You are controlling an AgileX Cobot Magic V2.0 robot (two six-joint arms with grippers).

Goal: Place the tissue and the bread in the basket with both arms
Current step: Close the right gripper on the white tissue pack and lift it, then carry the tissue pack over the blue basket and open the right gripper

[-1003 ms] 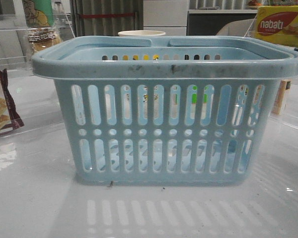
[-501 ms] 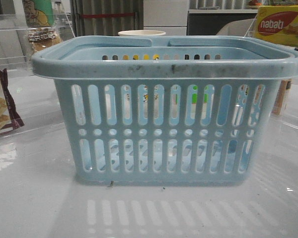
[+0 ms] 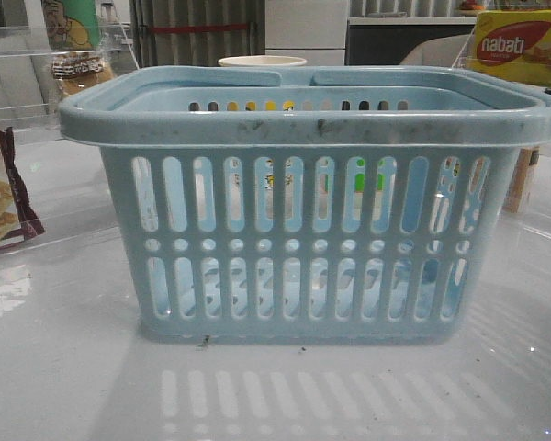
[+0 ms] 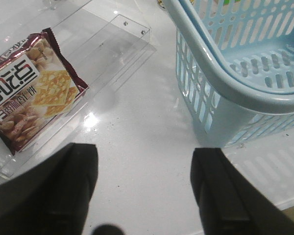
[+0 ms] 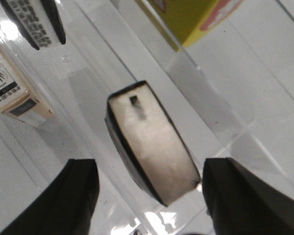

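two open grippers, nothing picked up yet

the right gripper (image 5: 147,200) is hanging over the tissue (image 5: 149,149), which is standing on a clear tray (image 5: 78,98) on the table. its two fingers (image 5: 59,200) are standing wide apart, one on each side of the pack, and they are not touching it. the pack is looking tall, stiff and boxy, and it is standing at a slant between the fingers. i am thinking the fingers could be closing on just a corner, and then the pack could be slipping out or sliding across the smooth tray. a tall pale box (image 5: 12,93) is standing near too, so a bump could be knocking it over.

the left gripper (image 4: 144,196) is also open and is holding nothing. it is hanging over bare table, between the cracker bag (image 4: 32,93) and the basket (image 4: 245,88). the bread is not showing clearly in any view, so i cannot tell where it is. that arm is risking a grab at the cracker bag, which is the wrong thing, or a knock on the basket rim.

the basket (image 3: 312,119) is sitting in the middle of the table, and i am seeing nothing of the task inside it.

looking back at the front view, almost nothing is changing. the basket, the yellow box (image 3: 519,46) and the bag on the left are all sitting in the same places.
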